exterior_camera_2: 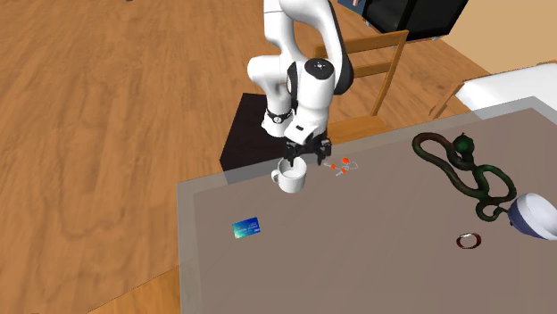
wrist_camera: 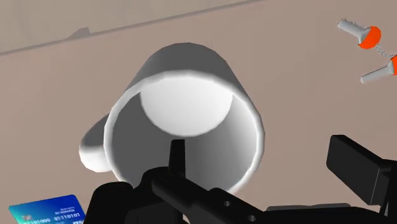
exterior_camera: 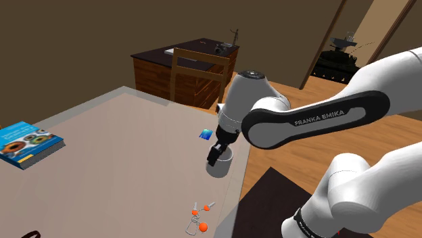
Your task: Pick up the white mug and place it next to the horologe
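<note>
Shoulder view: see white mug (exterior_camera: pixel 220 166) upright on grey-brown tabletop (exterior_camera: pixel 122 155), close to the edge nearest the stand (exterior_camera: pixel 270 209). Gripper (exterior_camera: pixel 218 157) right on top of it, tips down at the rim; can't judge the gap from here. Blue card (exterior_camera: pixel 206 134) just beyond the mug, not touching. Small item with orange tips (exterior_camera: pixel 199 218) further along the same edge, toward the view's bottom. Blue book (exterior_camera: pixel 27 143) flat at the view's far left, well apart from the mug. Wooden chair (exterior_camera: pixel 196 71) and dark desk (exterior_camera: pixel 162 64) past the tabletop.

Second exterior view: mug (exterior_camera_2: pixel 292 180) by the tabletop (exterior_camera_2: pixel 357 259) edge closest to the arm, handle toward the view's left. Gripper (exterior_camera_2: pixel 299 161) vertical over it. Orange-tipped item (exterior_camera_2: pixel 341 164) just to the view's right of the mug, card (exterior_camera_2: pixel 246 228) to its lower left. Well apart, at the view's right: dark green snake-like figure (exterior_camera_2: pixel 464 174), small ring-shaped band (exterior_camera_2: pixel 468 239), white bowl-like thing (exterior_camera_2: pixel 533 217) cut by the frame.

Wrist view: looking straight down into the mug (wrist_camera: pixel 184 108). 2 fingers (wrist_camera: pixel 359 172) wide apart, straddling the mug wall: 1 inside the cup, 1 outside and clear of the wall. Nothing clasped. Handle on the side away from the outer finger, card corner (wrist_camera: pixel 48 213) near the handle, orange tips (wrist_camera: pixel 368 38) beyond the outer finger.
</note>
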